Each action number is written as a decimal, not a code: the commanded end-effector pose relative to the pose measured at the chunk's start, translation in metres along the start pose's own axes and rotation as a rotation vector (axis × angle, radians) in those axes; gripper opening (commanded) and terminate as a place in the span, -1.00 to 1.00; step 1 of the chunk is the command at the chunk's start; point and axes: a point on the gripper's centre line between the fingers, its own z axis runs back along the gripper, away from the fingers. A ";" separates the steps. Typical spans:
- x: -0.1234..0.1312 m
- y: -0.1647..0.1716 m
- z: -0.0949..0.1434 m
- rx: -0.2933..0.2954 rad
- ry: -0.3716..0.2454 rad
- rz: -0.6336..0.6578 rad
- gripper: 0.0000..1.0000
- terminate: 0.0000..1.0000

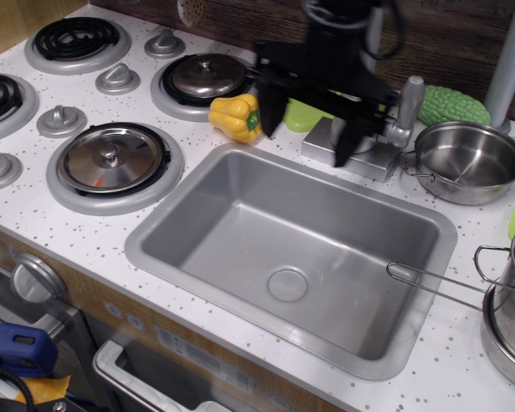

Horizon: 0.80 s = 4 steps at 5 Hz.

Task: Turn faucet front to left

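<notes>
The silver-grey faucet (396,130) stands behind the sink (240,184) on its rectangular base plate (371,160). Its side lever handle (409,96) points up on the right. The body and most of the spout are hidden behind my arm. My black gripper (309,130) hangs in front of the faucet, over the sink's back rim. It is open and empty, with its two fingers spread wide. The left finger (273,114) is beside the yellow pepper and the right finger (344,144) is in front of the base plate. The gripper is motion-blurred.
A yellow toy pepper (232,118) and a green piece (293,118) lie left of the faucet. A green bumpy vegetable (453,105), a steel pan (468,160) and a grey pole (511,51) are to its right. Pots (508,296) with a wire handle (429,285) stand far right. Lidded burners (112,159) are on the left.
</notes>
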 end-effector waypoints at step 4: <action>0.045 -0.031 0.016 0.012 -0.147 -0.051 1.00 -1.00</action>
